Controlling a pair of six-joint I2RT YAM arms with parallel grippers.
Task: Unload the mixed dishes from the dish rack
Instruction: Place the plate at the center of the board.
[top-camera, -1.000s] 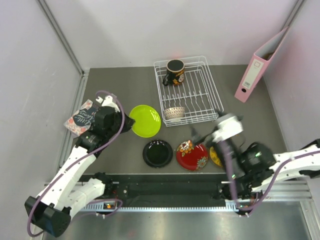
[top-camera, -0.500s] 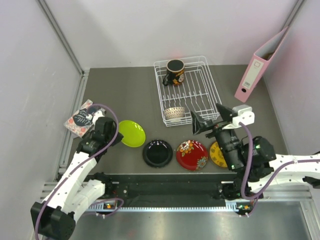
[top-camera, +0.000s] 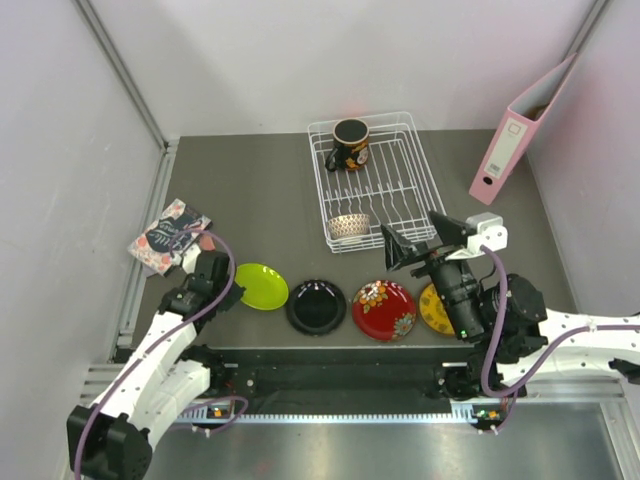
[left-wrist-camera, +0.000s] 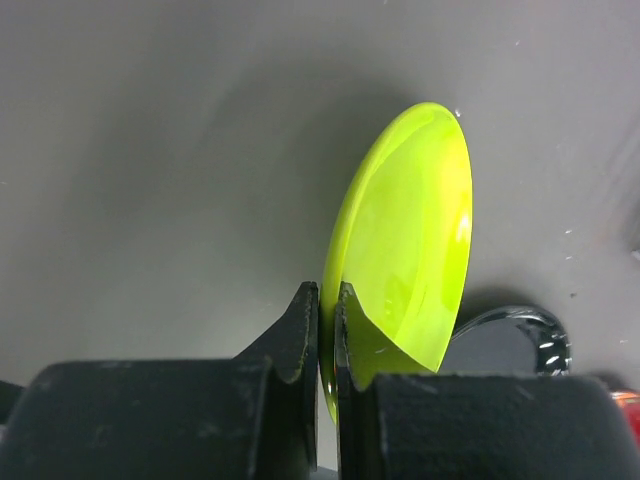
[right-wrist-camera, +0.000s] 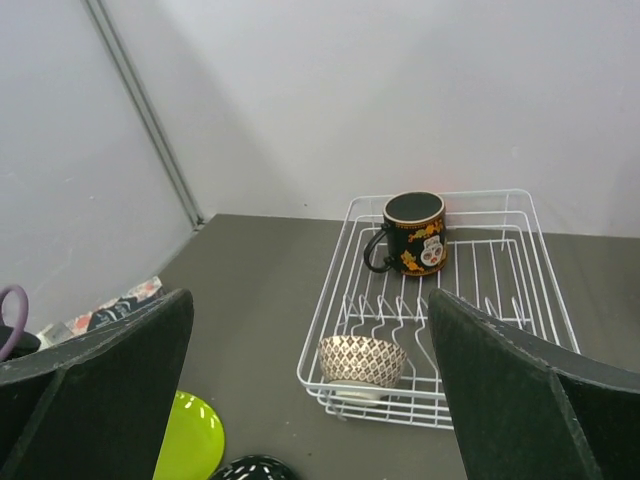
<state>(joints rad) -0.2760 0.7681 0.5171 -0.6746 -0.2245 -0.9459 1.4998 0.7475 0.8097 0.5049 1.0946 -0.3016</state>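
Note:
The white wire dish rack (top-camera: 318, 190) stands at the back centre and holds the dark mug (top-camera: 350, 143) and the beige lattice bowl (top-camera: 348, 226). The black plate (top-camera: 316, 306), red floral plate (top-camera: 384, 309) and yellow plate (top-camera: 432, 310), partly under the right arm, lie in a row near the front. My left gripper (top-camera: 232, 282) is shut on the rim of the lime green plate (top-camera: 262, 286), tilted just left of the black plate; the left wrist view shows the grip (left-wrist-camera: 328, 290) on this plate (left-wrist-camera: 415, 230). My right gripper (top-camera: 420, 238) is open and empty, facing the rack (right-wrist-camera: 470, 192).
A pink ring binder (top-camera: 520, 130) leans against the right wall. A patterned booklet (top-camera: 165, 235) lies at the left edge by the wall rail. The arm bases and a metal rail line the near edge.
My left arm has drawn the green plate to the front and to the left, down beside the black plate. My right gripper turned to face the rack, then held nearly still.

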